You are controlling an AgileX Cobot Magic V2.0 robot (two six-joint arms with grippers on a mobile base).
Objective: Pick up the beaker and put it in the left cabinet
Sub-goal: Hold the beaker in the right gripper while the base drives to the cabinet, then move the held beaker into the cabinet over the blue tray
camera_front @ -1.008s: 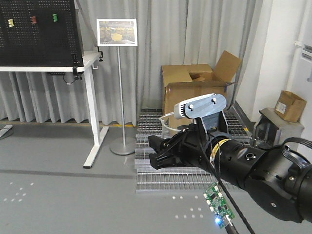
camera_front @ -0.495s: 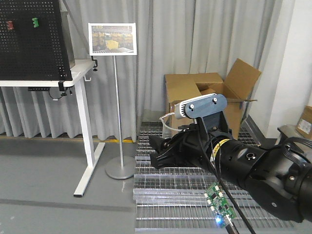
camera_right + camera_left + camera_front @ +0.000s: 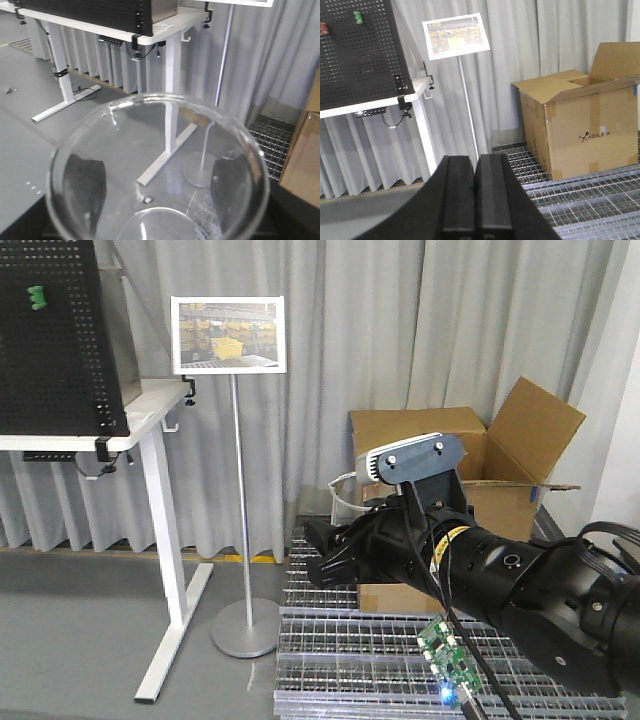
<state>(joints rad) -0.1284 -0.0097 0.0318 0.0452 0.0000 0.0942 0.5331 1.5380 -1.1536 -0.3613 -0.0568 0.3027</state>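
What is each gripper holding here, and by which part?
The right gripper holds the beaker by its side wall below the rim, pads on opposite sides. The left gripper is shut on nothing.

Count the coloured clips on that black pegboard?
2: a green clip high on the pegboard, a red clip lower left, at the frame edge. More may be hidden.
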